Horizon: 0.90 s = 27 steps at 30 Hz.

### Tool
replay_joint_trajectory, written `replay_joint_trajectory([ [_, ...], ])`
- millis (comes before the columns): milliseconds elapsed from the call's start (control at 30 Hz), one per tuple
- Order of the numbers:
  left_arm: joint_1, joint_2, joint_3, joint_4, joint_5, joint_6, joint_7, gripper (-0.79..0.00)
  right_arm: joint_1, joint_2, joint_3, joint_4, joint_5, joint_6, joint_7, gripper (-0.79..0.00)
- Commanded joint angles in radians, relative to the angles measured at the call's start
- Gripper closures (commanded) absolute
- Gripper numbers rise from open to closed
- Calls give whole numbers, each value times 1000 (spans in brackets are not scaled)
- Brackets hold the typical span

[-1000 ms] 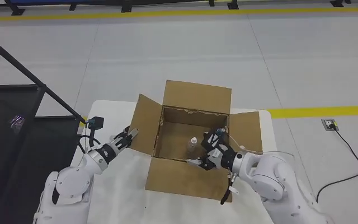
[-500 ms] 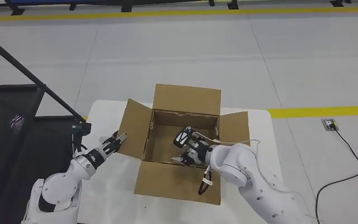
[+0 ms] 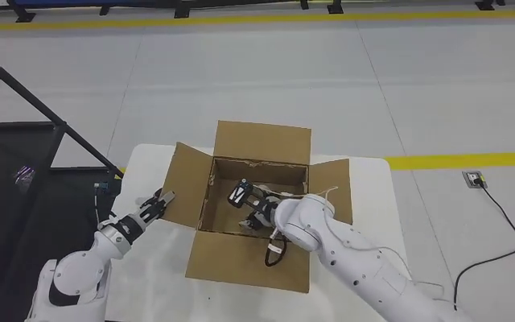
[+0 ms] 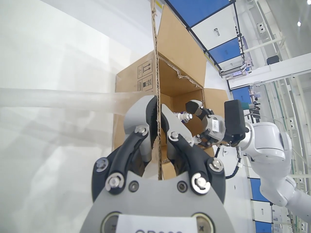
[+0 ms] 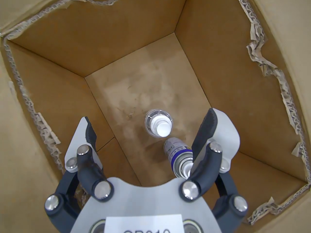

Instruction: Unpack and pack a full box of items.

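on the left flap [image 3: 183, 185] of the cardboard box [image 3: 245, 262], the left gripper [image 4: 157, 105] is clamped tight, its two fingers [image 4: 175, 122] pressed against either face of the flap's corrugated edge, with its arm outside the box on that side. the box stands upright on the white table [image 3: 153, 266] with all four flaps open and ragged strips of torn paper along its inner rims. over the box's opening, nearer the held flap than the opposite one, the right gripper [image 5: 148, 118] hangs pointing down into the box, its jaws spread wide and nothing between the pads. on the box's floor, straight below that gripper, a clear bottle [image 5: 159, 124] with a white cap stands upright, apart from all four walls. just beside the bottle on the box's floor is a blue-and-white spray can [image 5: 178, 156], its nozzle end up. from the wrist camera the can lies close against the inner side of one of the right gripper's fingers, and whether the two touch cannot be told.
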Motion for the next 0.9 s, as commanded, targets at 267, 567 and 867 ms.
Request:
replay_joint_trajectory([
  [267, -3, 10, 19, 10, -19, -6, 19, -785, 76, -68, -73, 131, -18, 31, 65, -748],
  [567, 18, 19, 25, -6, -35, -22, 50, -785, 106, -114, -98, 202, -9, 36, 103, 0],
  [867, 33, 27, 33, -26, -43, -33, 74, -785, 99, -120, -68, 121, -72, 83, 143, 0],
])
